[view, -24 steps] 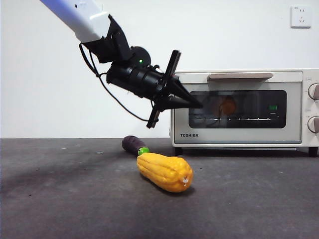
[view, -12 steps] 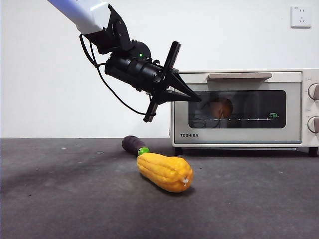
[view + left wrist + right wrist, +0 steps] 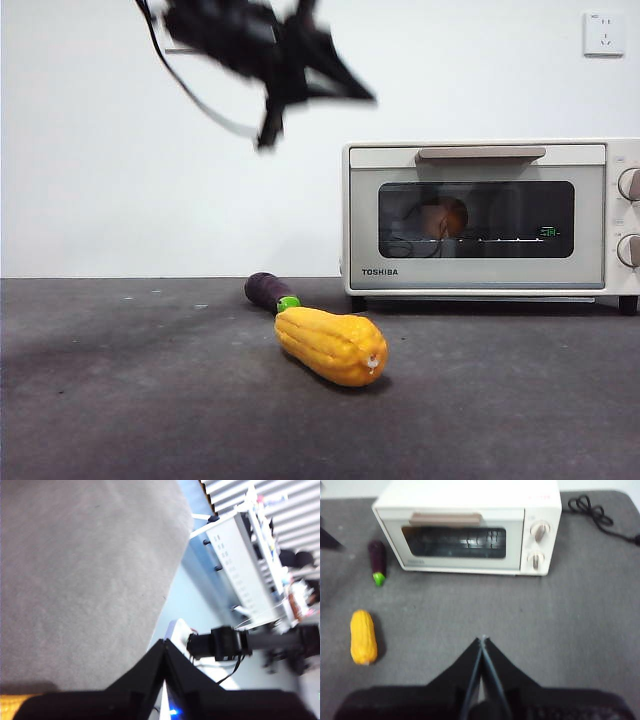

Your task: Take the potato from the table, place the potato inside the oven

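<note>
The potato (image 3: 455, 214) shows as an orange-brown lump behind the dark glass of the cream oven (image 3: 365, 215), whose door is closed. In the front view my left gripper (image 3: 362, 97) is a blurred dark shape high up, left of and above the oven. Its jaws are shut with nothing in them, as the left wrist view confirms for the left gripper (image 3: 164, 643). My right gripper (image 3: 482, 640) hangs shut and empty well above the table (image 3: 580, 610), looking down on the oven (image 3: 470, 497). From there I cannot make out the potato.
A yellow corn cob (image 3: 332, 345) lies in front of the oven's left end, with a purple eggplant (image 3: 266, 290) just behind it. The right wrist view shows the corn cob (image 3: 363, 637), the eggplant (image 3: 377, 556) and a black power cord (image 3: 592, 507) beside the oven.
The left arm has pulled up and to the left, away from the oven's front, and is now blurred by motion. The oven, corn and eggplant have not moved.
</note>
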`<state>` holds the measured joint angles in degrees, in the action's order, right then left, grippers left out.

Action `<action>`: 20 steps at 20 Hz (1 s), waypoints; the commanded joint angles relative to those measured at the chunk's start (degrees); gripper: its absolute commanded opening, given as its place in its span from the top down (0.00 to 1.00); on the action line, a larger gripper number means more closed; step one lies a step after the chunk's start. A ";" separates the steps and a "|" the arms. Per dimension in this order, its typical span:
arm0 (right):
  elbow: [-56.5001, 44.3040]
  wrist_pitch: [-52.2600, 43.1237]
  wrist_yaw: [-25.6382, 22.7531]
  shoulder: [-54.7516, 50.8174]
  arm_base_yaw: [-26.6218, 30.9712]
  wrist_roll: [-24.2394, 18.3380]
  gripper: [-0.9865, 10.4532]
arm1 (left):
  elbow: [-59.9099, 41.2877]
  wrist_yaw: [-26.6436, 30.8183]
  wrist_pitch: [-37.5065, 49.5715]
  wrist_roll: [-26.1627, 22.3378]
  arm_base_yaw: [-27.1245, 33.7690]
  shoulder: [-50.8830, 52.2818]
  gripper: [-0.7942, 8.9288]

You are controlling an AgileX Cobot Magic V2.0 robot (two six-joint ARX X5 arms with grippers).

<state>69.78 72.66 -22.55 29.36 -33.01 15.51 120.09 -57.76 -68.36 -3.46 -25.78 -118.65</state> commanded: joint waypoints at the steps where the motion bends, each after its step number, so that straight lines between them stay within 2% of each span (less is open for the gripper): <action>1: 0.24 0.79 -0.17 0.37 -0.07 2.45 0.91 | 0.02 0.70 -1.86 -8.61 -0.42 4.52 0.92; 6: 0.24 2.08 -0.20 0.46 -0.07 2.78 0.91 | 0.02 1.07 -1.84 -8.96 -0.35 13.53 0.92; 9: 0.24 2.86 -0.22 0.46 -0.07 2.73 0.91 | 0.02 5.46 -1.95 -8.74 -0.33 18.84 0.92; 12: 0.24 2.89 -0.22 0.46 -0.07 2.71 0.91 | 0.00 18.49 -2.99 -6.56 -0.42 26.56 0.92; 14: 0.24 2.89 -0.22 0.46 -0.07 2.71 0.91 | 0.00 24.28 -2.69 -3.43 -0.46 31.36 0.92; 16: 0.24 2.91 -0.22 0.46 -0.07 2.71 0.91 | 0.00 33.07 -2.64 0.26 -0.46 36.04 0.92; 20: 0.24 2.91 -0.22 0.46 -0.07 2.71 0.91 | 0.00 51.58 -4.72 3.72 -0.90 42.40 0.92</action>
<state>69.78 75.83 -22.59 29.74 -33.01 17.61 120.09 -6.94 -73.32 -1.30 -26.50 -75.77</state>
